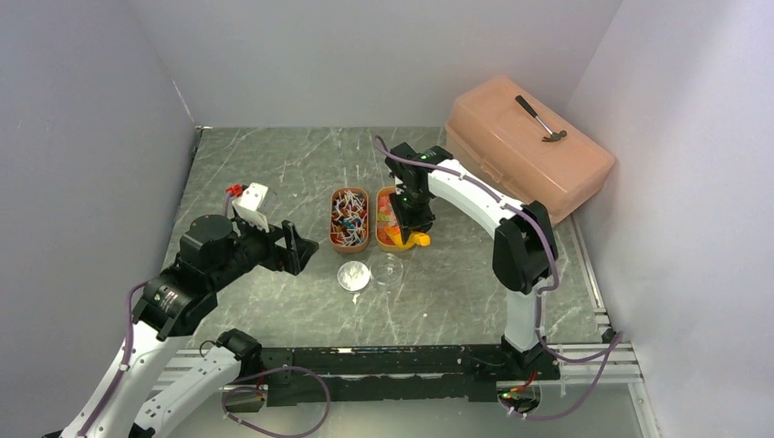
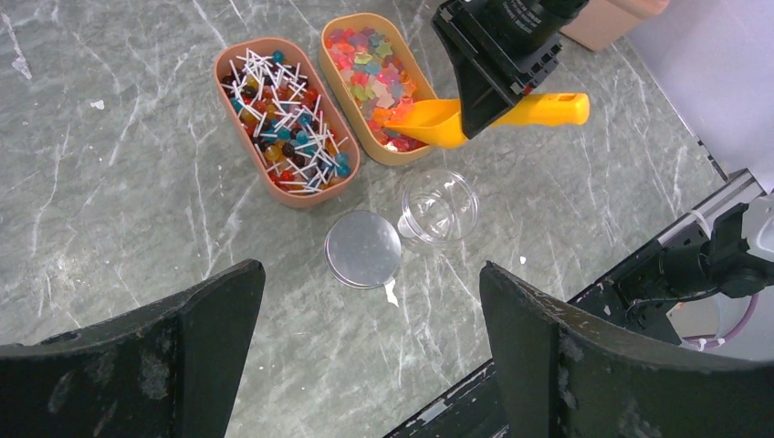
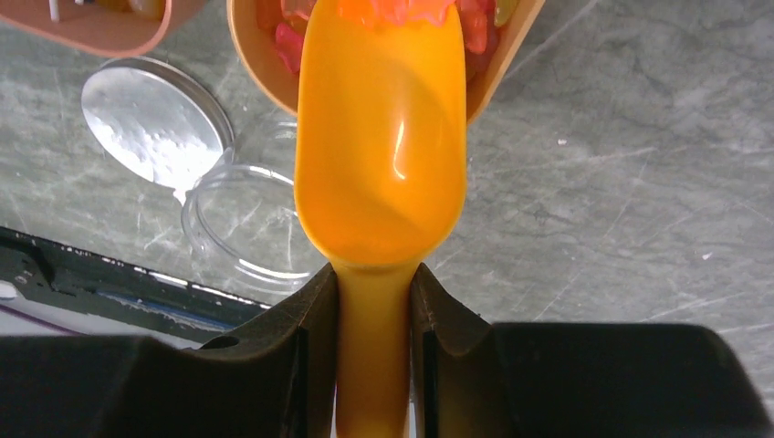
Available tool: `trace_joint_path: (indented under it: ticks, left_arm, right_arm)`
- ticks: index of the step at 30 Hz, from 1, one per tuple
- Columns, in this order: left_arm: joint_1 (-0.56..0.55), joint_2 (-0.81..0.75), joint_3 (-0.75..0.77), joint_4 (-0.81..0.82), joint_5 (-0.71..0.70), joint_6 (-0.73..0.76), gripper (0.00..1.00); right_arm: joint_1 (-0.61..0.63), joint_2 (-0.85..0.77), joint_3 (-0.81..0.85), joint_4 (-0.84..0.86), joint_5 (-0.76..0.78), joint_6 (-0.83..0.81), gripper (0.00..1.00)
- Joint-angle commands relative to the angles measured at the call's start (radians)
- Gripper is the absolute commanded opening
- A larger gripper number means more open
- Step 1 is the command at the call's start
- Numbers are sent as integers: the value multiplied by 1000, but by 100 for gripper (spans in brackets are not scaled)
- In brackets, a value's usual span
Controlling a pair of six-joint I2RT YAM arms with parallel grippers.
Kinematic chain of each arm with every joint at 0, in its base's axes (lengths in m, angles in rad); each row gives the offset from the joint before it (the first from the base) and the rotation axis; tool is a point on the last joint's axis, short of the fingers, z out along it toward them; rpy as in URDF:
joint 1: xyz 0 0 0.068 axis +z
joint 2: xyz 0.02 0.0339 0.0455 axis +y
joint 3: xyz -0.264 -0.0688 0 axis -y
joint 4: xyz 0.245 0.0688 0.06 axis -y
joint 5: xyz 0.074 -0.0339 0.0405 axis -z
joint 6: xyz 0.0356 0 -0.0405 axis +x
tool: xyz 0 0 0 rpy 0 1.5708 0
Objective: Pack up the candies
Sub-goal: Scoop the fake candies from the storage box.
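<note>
- Trays number two, both oblong and tan, side by side and just beyond the clear jar. The left tray holds the lollipops, and the right tray holds the gummy candies.
- One jar stands upright and open. One round lid lies flat just beside it on its left.
- One orange scoop reaches over the jar's far side, its tip among the gummies at the near end of their tray.
- Right gripper is clamped narrow on the scoop's handle, above the jar's right side.
- Left gripper hangs left of the jar, well apart, with its jaws spread wide and nothing between them.
- One peach toolbox sits far beyond the jar to the right against the wall, with one hammer on top.
- Grey veined marble forms the table, and pale walls close it in on the left, back and right.
- Bare marble shows to the jar's left and right. A black rail edges the table nearer than the jar.
</note>
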Motion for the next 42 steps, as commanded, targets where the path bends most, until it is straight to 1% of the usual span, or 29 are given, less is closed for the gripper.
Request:
trace_joint_path:
  ticks: [1,7,15,27,42]
  left_arm:
    - [-3,6,0,8,-1,9,93]
    - [-3,9,0,1,-11,11,93]
    - [-3,14,0,0,-14,11,93]
    - [-3,19,0,0,-19,10,93]
    - [-4,36,2,-3,-22,12,93]
  right_arm:
    - [-11,52,61,-4,-4,3,0]
    - [-13,107,96,10,-2,5,0]
    - [-13,138,90,63,5,26,0]
    - [-13,144,43,157,10,45,0]
    - [-12,120,-76,276,19,36,0]
